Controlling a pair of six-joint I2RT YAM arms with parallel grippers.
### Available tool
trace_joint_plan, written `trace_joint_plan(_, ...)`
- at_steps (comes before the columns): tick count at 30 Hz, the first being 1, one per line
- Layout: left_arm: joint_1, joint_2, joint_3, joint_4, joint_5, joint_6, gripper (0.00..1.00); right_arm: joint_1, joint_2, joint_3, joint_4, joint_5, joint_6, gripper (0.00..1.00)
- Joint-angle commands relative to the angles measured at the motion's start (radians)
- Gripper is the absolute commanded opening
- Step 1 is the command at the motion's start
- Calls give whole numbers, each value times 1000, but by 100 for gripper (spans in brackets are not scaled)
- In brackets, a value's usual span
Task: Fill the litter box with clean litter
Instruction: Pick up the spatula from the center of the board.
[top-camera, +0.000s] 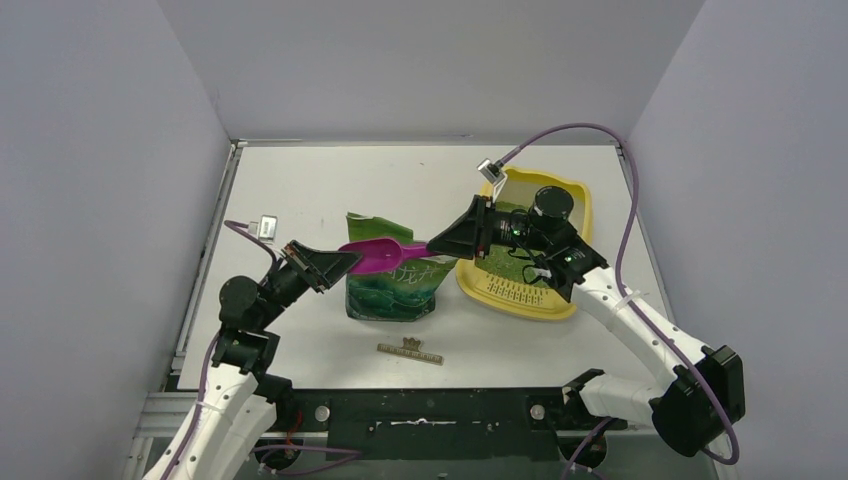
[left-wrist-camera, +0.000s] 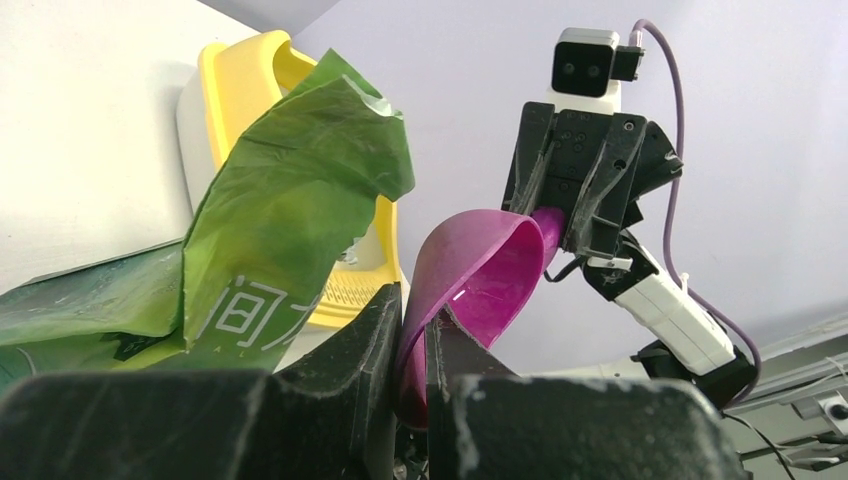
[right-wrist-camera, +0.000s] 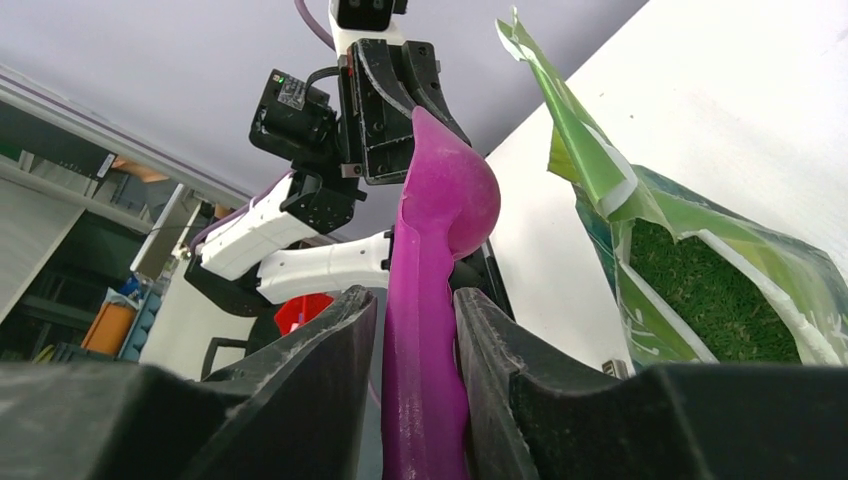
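**Scoop Held at One End Over the Open Bag**

The scoop (top-camera: 375, 258) hung level above the bag (top-camera: 390, 290) near the middle of the desk (top-camera: 300, 190), caught at one end. The left tool (top-camera: 343, 263) was clamped almost fully shut on the rim of the bowl, pinching the thin plastic. The right tool (top-camera: 436, 245) had the handle between its jaws, set narrow. I could not say whether that was a grip yet, or how firm.

It read to me as a hand-over. A rim pinch is a poor hold for digging, while the handle gives the reach and wrist turn that scooping wants. The bowl looked empty.

The bag's torn mouth gaped open, and the litter (right-wrist-camera: 710, 290) lay inside it, green and fine, so the scoop sat right over its supply. The box (top-camera: 520, 300) stood toward the desk's right edge, just beside the bag, a short carry away. The right arm hid most of its floor, so I could not tell whether any litter was in it.
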Motion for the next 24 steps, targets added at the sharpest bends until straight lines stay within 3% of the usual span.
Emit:
trace_joint_plan(1, -2, -7, 13, 82, -5, -8, 0, 17, -24, 22, 138, -13, 36, 34)
trace_joint_plan(10, -2, -27, 1, 79, -12, -16, 0, 23, -29, 31, 106, 9, 23, 38)
trace_joint_plan(14, -1, -29, -1, 82, -13, -17, 0, 27, -29, 26, 102, 11, 22, 33)
trace_joint_plan(18, -2, -24, 0, 86, -7, -9, 0, 39, -23, 36, 82, 1, 4, 39)
trace_joint_plan(24, -2, -4, 10, 105, 5, 5, 0, 60, -8, 60, 41, 5, -33, 36)
